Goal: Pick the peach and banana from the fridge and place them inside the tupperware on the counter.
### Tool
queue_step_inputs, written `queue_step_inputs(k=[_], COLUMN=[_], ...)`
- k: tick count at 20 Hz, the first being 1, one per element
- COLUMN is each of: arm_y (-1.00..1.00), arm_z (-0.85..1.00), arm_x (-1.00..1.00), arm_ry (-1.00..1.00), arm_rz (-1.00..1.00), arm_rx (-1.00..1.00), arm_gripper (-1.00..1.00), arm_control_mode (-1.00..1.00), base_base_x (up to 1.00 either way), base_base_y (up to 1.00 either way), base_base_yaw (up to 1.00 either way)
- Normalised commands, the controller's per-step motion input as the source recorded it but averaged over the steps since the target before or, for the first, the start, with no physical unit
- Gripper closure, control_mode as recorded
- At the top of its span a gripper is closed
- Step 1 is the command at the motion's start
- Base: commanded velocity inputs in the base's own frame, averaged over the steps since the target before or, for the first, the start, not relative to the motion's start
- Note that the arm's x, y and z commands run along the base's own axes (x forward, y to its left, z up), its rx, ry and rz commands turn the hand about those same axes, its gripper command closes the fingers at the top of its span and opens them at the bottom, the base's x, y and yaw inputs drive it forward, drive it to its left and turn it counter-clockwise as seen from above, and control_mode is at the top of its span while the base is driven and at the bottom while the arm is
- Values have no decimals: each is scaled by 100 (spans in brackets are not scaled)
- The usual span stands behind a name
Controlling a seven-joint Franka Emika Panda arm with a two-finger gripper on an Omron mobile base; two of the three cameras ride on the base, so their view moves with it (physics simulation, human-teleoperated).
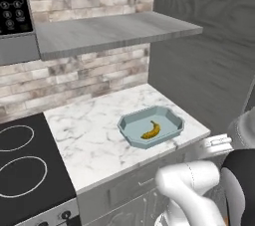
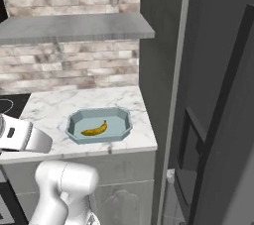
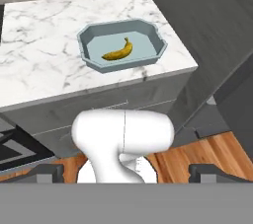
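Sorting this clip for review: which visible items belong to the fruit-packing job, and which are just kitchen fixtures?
Job items:
banana, lying inside the tupperware
tupperware, on the counter
counter
fridge

Bystanders:
stovetop
wall shelf
microwave keypad

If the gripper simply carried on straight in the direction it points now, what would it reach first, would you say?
Probably the robot's own white arm, which sits right before the gripper in the hand view; depth is unclear. Beyond lie the grey cabinet front and the counter.
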Motion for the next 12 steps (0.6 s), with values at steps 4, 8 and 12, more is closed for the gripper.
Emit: queue_step_inputs(k=[4,8,12], arm_y=[0,0,0], arm_z=[0,0,0], arm_x=[0,0,0], arm_ry=[0,0,0], arm_rz=[0,0,0], arm_rx=[0,0,0], arm_gripper=[-100,-100,-100], arm_control_mode=[100,100,100], base_base_x=[-70,-76,-83], base_base_y=[0,3,1], base_base_yaw=[0,-12,-49])
